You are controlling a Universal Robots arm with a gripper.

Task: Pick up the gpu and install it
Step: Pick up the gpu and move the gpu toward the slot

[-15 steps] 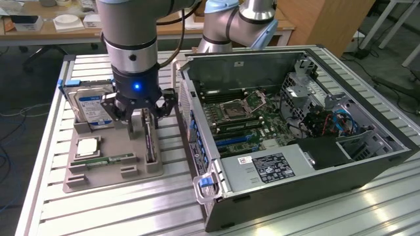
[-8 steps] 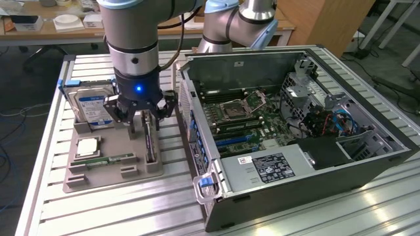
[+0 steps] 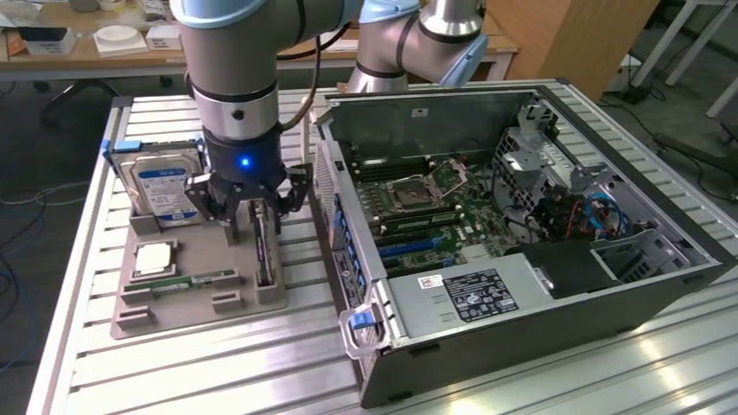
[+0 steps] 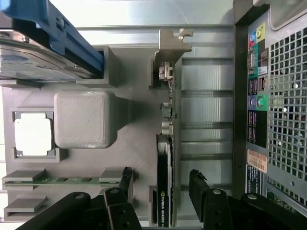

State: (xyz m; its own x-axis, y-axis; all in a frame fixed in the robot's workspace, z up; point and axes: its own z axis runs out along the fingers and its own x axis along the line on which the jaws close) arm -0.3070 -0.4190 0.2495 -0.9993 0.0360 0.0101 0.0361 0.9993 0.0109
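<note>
Directly beneath the tool (image 3: 256, 226), the gpu (image 3: 266, 259) stands on edge in a slot of the grey holder (image 3: 196, 307) on the desk (image 3: 173, 367). The tool is spread wide, its fingers (image 4: 126, 181) straddling the card with a gap on each side, gripping nothing. Near the tool, toward the exterior view's left, a hard drive (image 3: 162, 186) stands in the same holder. The open computer case (image 3: 519, 285) lies on the tool's other side.

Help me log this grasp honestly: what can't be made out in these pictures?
Exterior view: the gpu's bracket end, hidden behind the gripper.
Wrist view: the gpu's other end, cut off by the frame edge between the open jaws.
Exterior view: which motherboard slot is free, too small.
</note>
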